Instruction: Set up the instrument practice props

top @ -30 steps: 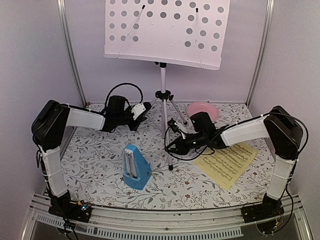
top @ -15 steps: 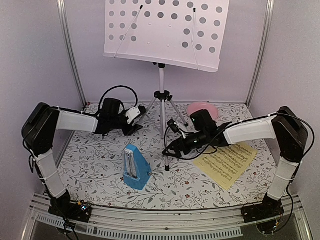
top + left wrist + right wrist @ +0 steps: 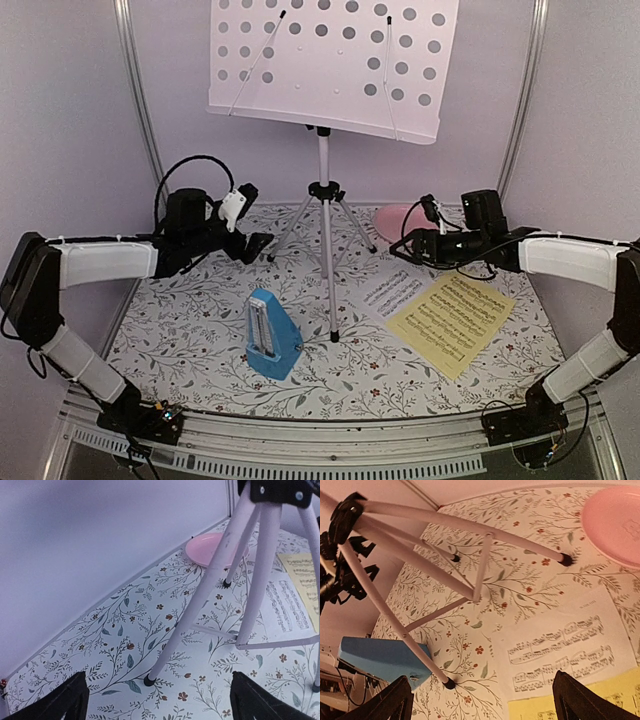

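Nearest the arms, the blue metronome [image 3: 272, 348] sits on the flowery bench [image 3: 180, 370]. It's a smooth little pyramid, same spot as a second ago. Right of it the yellow sheet [image 3: 452, 322] lies flat, with the white sheet [image 3: 392, 293] touching its far-left edge. That white one was hidden under the right arm before. Both arms have backed off the music stand [image 3: 325, 62] since then. The left claw [image 3: 248, 215] is now out left of the tripod and the right claw [image 3: 412, 232] is over by the round pink plate [image 3: 393, 214], each with fingers spread wide and nothing in them. The stand's upright mid-bench on thin shiny tube legs with black feet, and its pale desk up top is a flat panel punched with round holes
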`<act>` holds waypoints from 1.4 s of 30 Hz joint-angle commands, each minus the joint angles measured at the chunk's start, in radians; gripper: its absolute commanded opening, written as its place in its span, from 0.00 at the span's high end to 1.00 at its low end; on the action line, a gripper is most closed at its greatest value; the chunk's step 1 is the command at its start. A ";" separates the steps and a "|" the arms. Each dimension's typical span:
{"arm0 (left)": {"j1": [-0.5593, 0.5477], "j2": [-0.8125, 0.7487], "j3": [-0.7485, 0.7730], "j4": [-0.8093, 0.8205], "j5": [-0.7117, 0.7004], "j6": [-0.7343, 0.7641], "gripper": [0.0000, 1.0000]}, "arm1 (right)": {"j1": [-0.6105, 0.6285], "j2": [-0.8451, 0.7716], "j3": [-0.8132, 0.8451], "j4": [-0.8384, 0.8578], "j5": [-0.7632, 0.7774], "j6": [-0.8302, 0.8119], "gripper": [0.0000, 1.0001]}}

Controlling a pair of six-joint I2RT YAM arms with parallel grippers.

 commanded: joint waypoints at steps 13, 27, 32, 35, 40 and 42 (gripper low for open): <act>-0.112 -0.098 -0.016 -0.035 -0.095 -0.287 0.01 | -0.521 -0.434 -0.289 -0.447 0.189 0.274 0.02; -0.144 -0.102 0.002 -0.032 -0.072 -0.233 0.01 | -0.713 -0.363 -0.404 -0.352 0.216 0.256 0.10; -0.147 -0.109 0.007 -0.068 -0.107 -0.231 0.01 | -0.721 -0.277 -0.433 -0.256 0.173 0.233 0.16; -0.150 -0.122 0.001 -0.070 -0.116 -0.229 0.01 | -0.721 -0.235 -0.452 -0.198 0.144 0.233 0.19; -0.153 -0.136 -0.006 -0.070 -0.137 -0.220 0.01 | -0.722 -0.188 -0.469 -0.132 0.133 0.229 0.27; -0.154 -0.138 -0.005 -0.077 -0.143 -0.217 0.01 | -0.722 -0.186 -0.476 -0.112 0.134 0.232 0.30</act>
